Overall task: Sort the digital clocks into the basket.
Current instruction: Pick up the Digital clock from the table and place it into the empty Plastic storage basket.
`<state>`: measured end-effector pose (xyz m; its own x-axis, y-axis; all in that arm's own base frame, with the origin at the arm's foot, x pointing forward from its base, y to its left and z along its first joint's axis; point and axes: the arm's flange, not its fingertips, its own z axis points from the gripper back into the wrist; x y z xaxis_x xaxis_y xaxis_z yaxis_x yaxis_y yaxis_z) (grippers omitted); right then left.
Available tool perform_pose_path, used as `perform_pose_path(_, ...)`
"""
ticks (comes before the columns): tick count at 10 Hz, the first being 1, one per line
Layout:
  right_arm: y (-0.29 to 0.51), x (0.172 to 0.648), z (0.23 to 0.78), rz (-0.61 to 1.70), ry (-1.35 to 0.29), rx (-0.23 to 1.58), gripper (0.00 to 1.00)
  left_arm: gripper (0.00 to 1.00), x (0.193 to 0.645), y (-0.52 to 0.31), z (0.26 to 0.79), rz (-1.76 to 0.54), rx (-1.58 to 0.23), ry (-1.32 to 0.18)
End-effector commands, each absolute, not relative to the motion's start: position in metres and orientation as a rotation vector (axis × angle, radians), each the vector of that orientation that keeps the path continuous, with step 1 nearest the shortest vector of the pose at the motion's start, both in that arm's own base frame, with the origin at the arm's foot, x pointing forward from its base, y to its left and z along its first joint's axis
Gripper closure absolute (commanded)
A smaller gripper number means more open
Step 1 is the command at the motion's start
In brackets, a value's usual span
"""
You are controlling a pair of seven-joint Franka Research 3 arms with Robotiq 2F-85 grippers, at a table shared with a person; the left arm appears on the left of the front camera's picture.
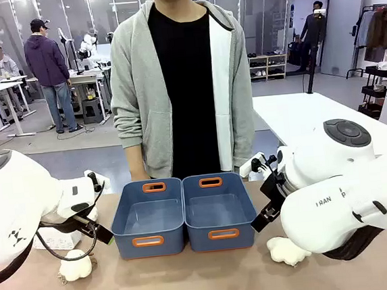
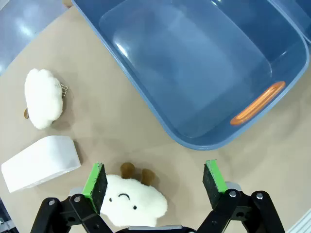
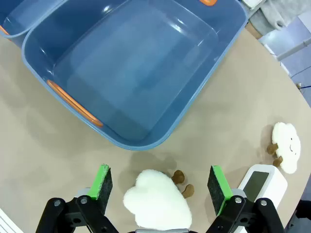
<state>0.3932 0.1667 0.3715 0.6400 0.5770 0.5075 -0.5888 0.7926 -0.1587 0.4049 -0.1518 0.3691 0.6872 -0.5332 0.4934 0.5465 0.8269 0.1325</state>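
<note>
Right wrist view: clock (image 3: 261, 186) beside fingers (image 3: 216, 183)

1. In the front view, the left arm (image 1: 15, 201) covered most of a white digital clock (image 1: 55, 240) on the tabletop (image 1: 191, 274); its display could not be seen.
2. The right arm (image 1: 347, 192) hid part of a cream plush toy (image 1: 286, 251).
3. In the right wrist view, the right gripper (image 3: 160, 183) covered a corner of the other digital clock (image 3: 260, 183), whose screen was too small to read.
4. The blue basket (image 2: 204, 143) ran past the left wrist picture's top edge.
</note>
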Motion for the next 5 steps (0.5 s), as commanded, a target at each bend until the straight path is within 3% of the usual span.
perform_pose_path(1, 0.1667, 0.3932, 0.3715, 0.665, -0.571, 0.022, 0.0, 0.0, 0.4049, -0.1519, 0.3692, -0.605, -0.026, -0.544)
perform_pose_path(5, 0.1667, 0.3932, 0.3715, 0.665, -0.571, 0.022, 0.0, 0.0, 0.4049, -0.1519, 0.3692, -0.605, -0.026, -0.544)
